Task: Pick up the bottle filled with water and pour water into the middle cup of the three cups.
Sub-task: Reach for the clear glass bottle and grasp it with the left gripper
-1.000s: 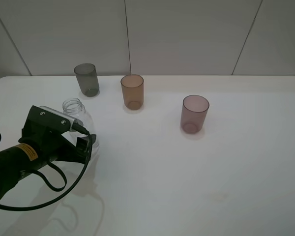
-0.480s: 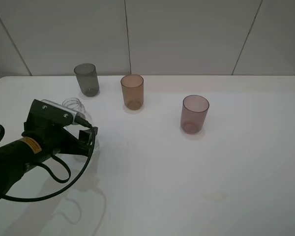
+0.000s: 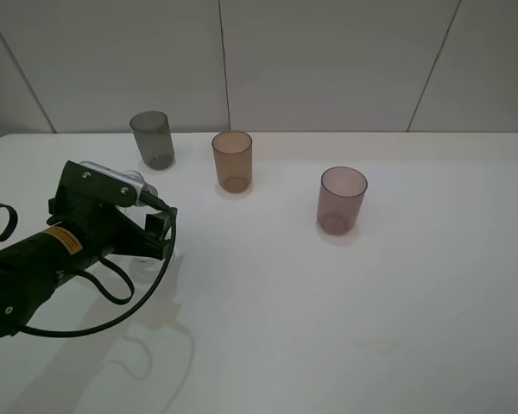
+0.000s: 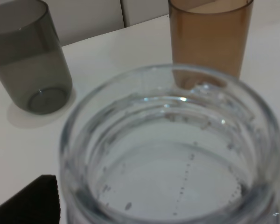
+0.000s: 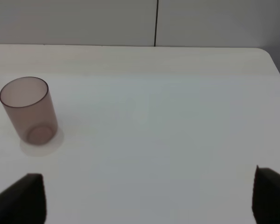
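The clear bottle (image 4: 172, 140), open-necked with clear water (image 4: 177, 182) inside, fills the left wrist view. My left gripper (image 3: 148, 240) is open around the bottle, which the wrist almost hides in the high view. Beyond the bottle stand the smoky grey cup (image 3: 152, 140), also in the left wrist view (image 4: 30, 65), and the amber middle cup (image 3: 232, 161), also there (image 4: 210, 42). The mauve cup (image 3: 342, 201) stands further right and shows in the right wrist view (image 5: 29, 111). My right gripper (image 5: 144, 200) is open and empty, clear of that cup and out of the high view.
The white table (image 3: 345, 310) runs to a white panelled wall (image 3: 328, 60) just behind the cups. Black cable loops (image 3: 112, 302) hang from the left arm over the table's front left. The table's right edge (image 5: 275, 65) shows in the right wrist view.
My left arm has moved up and back toward the cups. The bottle's neck, visible earlier, is now hidden behind the wrist. The cups have not moved.
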Motion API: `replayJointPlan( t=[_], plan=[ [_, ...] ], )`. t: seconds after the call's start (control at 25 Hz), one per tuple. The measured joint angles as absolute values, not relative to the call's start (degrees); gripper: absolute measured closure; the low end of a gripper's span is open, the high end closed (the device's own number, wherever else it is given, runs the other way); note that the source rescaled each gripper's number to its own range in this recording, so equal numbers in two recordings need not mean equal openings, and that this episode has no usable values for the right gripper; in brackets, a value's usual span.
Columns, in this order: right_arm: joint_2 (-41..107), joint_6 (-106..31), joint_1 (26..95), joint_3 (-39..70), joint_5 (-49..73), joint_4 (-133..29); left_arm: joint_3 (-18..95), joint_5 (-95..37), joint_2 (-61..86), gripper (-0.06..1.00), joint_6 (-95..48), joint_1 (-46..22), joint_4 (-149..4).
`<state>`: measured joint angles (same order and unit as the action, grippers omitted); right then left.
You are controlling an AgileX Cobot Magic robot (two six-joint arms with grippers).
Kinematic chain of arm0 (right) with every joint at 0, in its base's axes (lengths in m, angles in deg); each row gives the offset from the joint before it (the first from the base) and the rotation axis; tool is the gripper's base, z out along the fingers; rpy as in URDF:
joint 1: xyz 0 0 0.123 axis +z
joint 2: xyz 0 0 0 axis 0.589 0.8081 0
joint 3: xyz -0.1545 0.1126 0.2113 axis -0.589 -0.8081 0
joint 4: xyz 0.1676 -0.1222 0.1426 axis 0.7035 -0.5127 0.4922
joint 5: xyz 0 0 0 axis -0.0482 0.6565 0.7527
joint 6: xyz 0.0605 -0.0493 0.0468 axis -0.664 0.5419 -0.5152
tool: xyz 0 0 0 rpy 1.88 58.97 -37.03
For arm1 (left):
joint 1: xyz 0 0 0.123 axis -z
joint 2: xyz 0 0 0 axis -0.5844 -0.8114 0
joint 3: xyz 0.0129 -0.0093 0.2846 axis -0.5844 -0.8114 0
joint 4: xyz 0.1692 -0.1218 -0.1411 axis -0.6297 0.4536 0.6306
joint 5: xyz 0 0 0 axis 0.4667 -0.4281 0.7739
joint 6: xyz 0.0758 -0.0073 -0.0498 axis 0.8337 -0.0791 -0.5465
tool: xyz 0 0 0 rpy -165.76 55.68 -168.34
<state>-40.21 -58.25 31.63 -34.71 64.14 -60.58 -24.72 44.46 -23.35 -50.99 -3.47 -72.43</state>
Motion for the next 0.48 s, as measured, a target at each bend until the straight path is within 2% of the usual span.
replayJointPlan(
  t=[0.48],
  plan=[
    [-40.21, -58.25, 31.63, -34.71, 64.14, -60.58, -23.15, 44.53, -30.25, -0.06, -51.69, -3.47, -72.64]
  ],
)
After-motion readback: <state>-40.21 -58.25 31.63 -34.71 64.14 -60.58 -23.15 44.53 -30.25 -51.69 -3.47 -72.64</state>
